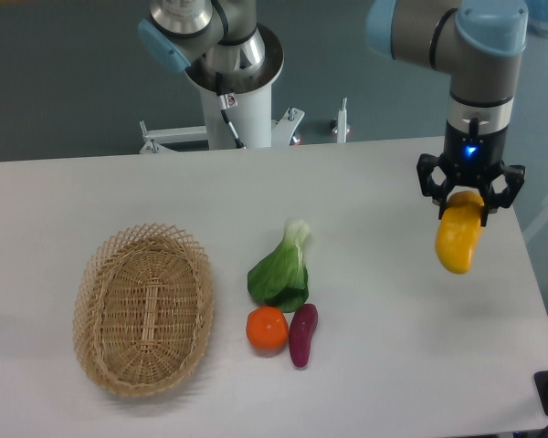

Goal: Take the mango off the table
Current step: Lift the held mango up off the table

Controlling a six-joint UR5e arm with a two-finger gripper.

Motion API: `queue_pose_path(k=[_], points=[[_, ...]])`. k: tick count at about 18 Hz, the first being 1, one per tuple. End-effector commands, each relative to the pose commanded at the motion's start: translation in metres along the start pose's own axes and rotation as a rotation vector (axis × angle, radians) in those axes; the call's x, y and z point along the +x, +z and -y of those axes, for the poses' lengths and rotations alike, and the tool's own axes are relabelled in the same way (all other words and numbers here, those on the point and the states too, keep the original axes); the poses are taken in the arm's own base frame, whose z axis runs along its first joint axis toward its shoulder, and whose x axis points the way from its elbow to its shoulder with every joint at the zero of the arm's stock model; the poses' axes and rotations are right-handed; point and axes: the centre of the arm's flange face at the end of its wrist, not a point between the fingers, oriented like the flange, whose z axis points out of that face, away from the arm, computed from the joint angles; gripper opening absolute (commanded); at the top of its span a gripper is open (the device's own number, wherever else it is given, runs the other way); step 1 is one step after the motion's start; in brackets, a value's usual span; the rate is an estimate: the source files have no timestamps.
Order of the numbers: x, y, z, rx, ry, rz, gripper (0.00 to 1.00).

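**Mango held in the air above the table's right side**

The gripper [469, 193] is clamped on the upper end of the mango [459, 243], its black fingers pressing the fruit from both sides. The mango hangs below the fingers, long axis roughly vertical and leaning slightly, its yellow-orange body clear of the white table [374, 365]. It looks lifted off the surface, though from this single high angle the gap beneath it cannot be judged with any certainty. A blue light glows on the wrist just above the fingers.

On the left part of the table sits an oval wicker basket [144, 308], woven in pale straw with a lacy open rim. Nothing lies inside it; only the woven floor shows.

Near the middle of the table lie three other items, grouped close together and well apart from the mango. A leafy green vegetable [281, 270] with a pale stem lies tilted, its stem end pointing away from the camera. Just in front of it sits a round orange [267, 328], and just beside the orange, to its right, a dark purple sweet potato [302, 334] lies lengthwise. The orange and sweet potato appear to touch or nearly touch.

Behind the table stands the arm's white base column [237, 100].
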Motion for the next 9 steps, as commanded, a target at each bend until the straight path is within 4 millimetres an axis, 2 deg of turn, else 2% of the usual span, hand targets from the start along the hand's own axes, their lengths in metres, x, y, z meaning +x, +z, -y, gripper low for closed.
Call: queue_pose_path(k=[9], points=[[-0.0022, -0.0046, 0.0048, 0.007, 0.005, 0.010, 0.50]])
